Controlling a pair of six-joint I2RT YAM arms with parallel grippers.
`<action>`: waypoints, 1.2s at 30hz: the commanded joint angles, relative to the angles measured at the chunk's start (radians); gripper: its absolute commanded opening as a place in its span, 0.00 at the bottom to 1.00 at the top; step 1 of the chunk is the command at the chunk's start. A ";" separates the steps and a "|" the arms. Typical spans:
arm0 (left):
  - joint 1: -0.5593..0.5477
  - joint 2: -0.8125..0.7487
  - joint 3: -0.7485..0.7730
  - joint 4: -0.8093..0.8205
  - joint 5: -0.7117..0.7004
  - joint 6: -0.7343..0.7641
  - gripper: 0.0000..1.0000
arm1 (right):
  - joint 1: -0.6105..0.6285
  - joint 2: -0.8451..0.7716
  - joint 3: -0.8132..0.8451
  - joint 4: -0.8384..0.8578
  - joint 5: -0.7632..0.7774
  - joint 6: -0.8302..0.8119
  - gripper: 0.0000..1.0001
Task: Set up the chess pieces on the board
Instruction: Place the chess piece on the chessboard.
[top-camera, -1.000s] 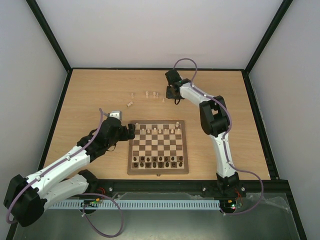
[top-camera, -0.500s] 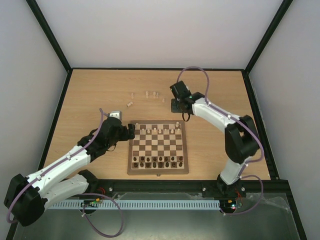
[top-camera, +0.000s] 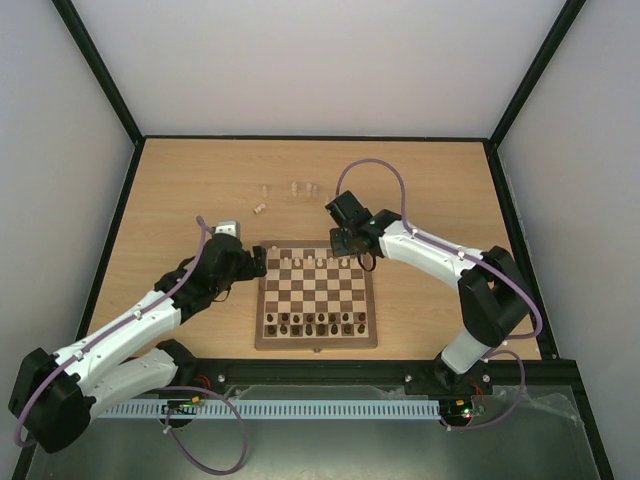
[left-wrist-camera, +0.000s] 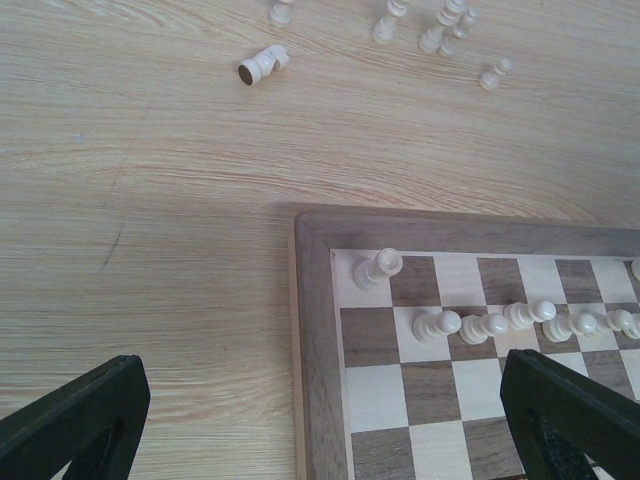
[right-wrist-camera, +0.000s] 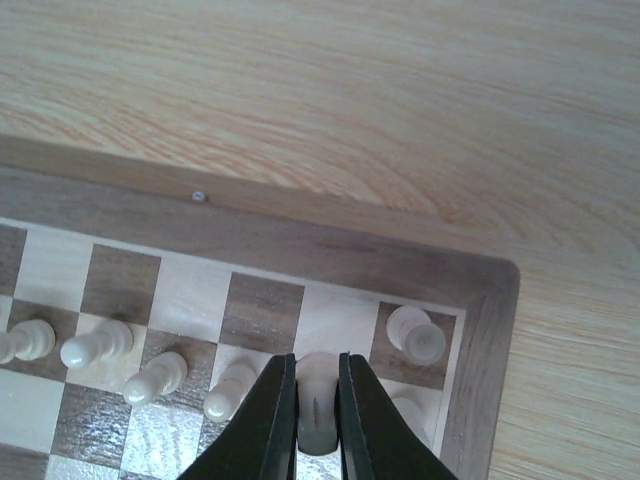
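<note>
pale wood table (top-camera: 180, 190), boxed in by white walls and a black frame, carries the square wooden chessboard of cream and dark brown squares (top-camera: 317, 343). judged from above, the task is well past half. small dark brown turned pieces (top-camera: 315, 322) line the board's edge nearest the arm bases, and a row of little cream pawns (left-wrist-camera: 500, 322) stands across the far side. the back row behind them looks mostly bare. one cream corner piece (left-wrist-camera: 378, 268) stands just ahead of the left gripper (left-wrist-camera: 320, 440), and another corner piece (right-wrist-camera: 415, 335) sits just right of the right gripper (right-wrist-camera: 318, 375). a handful of loose cream pieces (top-camera: 295, 188) waits on the table beyond the right gripper and to its left, one of them a toppled cream piece (left-wrist-camera: 262, 65) lying on its side, so several back-row placements are left.

the right gripper is clamped tight on a small cream wooden piece (right-wrist-camera: 318, 425), held upright between its dark fingers (right-wrist-camera: 270, 420) over the board's far right corner area. which square it is over, and whether its base touches the board, i cannot tell. the left gripper is spread as wide as it goes and holds nothing, hovering by the board's far left corner.
</note>
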 joint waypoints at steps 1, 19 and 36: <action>0.005 0.009 0.007 -0.018 -0.024 -0.010 0.99 | 0.020 0.011 -0.026 -0.009 -0.012 0.013 0.03; 0.007 0.004 -0.001 -0.020 -0.025 -0.014 0.99 | 0.035 0.120 -0.001 0.024 0.074 0.041 0.07; 0.007 0.001 -0.007 -0.016 -0.024 -0.013 0.99 | 0.035 0.161 0.018 0.031 0.084 0.041 0.12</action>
